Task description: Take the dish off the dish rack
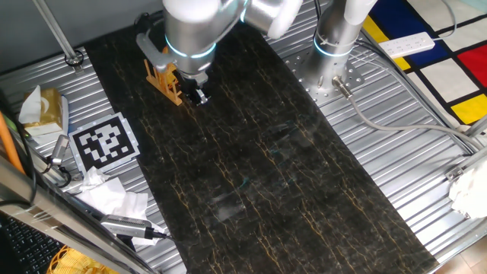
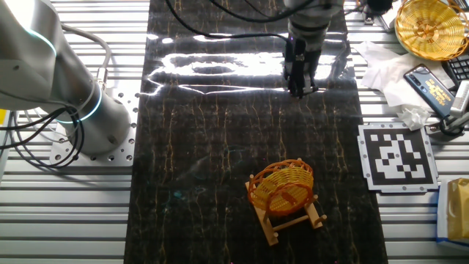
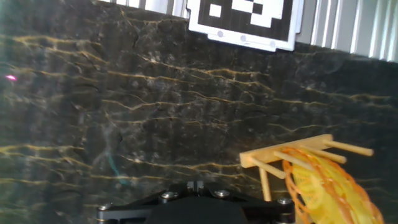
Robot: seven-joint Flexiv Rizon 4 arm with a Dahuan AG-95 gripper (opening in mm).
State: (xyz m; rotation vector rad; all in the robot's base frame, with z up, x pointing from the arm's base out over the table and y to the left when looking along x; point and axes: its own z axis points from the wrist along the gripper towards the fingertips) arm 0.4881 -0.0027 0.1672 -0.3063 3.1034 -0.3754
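The yellow-orange wicker dish (image 2: 282, 189) stands on edge in the small wooden dish rack (image 2: 294, 220) on the dark marble-patterned mat. In one fixed view the rack and dish (image 1: 163, 78) sit just left of my gripper (image 1: 199, 97). In the other fixed view my gripper (image 2: 299, 88) hangs above the mat, well apart from the rack. In the hand view the rack's pegs (image 3: 292, 154) and the dish (image 3: 326, 190) are at the lower right. My gripper (image 3: 196, 185) shows at the bottom edge, its fingertips together and holding nothing.
A black-and-white tag board (image 2: 398, 154) lies on the metal table beside the mat. A second wicker basket (image 2: 429, 26), crumpled tissues (image 2: 388, 62) and a phone (image 2: 432, 84) lie near it. The arm's base (image 2: 80, 110) stands on the other side.
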